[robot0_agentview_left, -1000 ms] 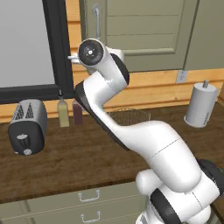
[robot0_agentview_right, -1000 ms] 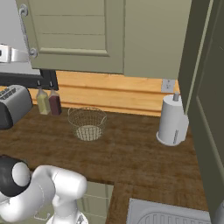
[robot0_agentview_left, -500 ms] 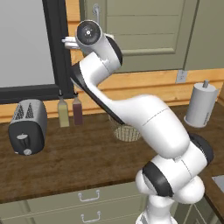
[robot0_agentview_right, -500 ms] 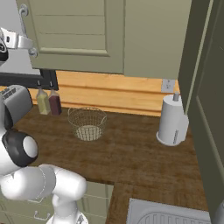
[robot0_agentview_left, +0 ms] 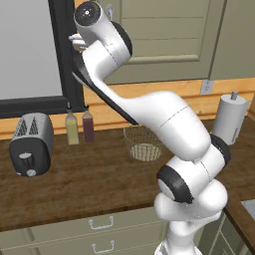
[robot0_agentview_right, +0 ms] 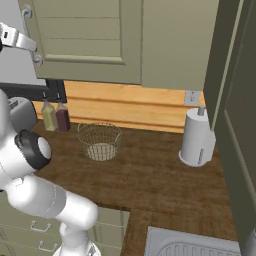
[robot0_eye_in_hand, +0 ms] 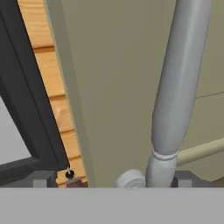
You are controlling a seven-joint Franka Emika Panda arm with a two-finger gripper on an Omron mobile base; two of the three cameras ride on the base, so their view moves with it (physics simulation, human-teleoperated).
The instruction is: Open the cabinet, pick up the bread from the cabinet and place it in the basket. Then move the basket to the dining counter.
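The cabinet (robot0_agentview_left: 164,45) is a sage-green wall unit and its panelled door is shut. In the hand view its silver bar handle (robot0_eye_in_hand: 175,87) runs up the door (robot0_eye_in_hand: 118,78) very close in front. My gripper (robot0_eye_in_hand: 113,180) is open, and the handle's lower end stands between the fingertips, close to the right one. From the left base view the gripper (robot0_agentview_left: 75,41) is raised at the door's left edge. The tan wire basket (robot0_agentview_left: 143,145) (robot0_agentview_right: 100,141) sits empty on the wood counter below. The bread is hidden. The dining counter is out of view.
A toaster (robot0_agentview_left: 30,144) and two bottles (robot0_agentview_left: 79,127) stand at the counter's left under a dark-framed window (robot0_agentview_left: 62,55). A paper-towel roll (robot0_agentview_right: 196,137) stands to the right of the basket. There is a sink (robot0_agentview_right: 190,245) at lower right and a tall cabinet side (robot0_agentview_right: 235,125).
The arm has lifted and stretched up and to the left, bringing the hand to the cabinet door's handle. The jaws stayed open. The basket and the camera have not moved.
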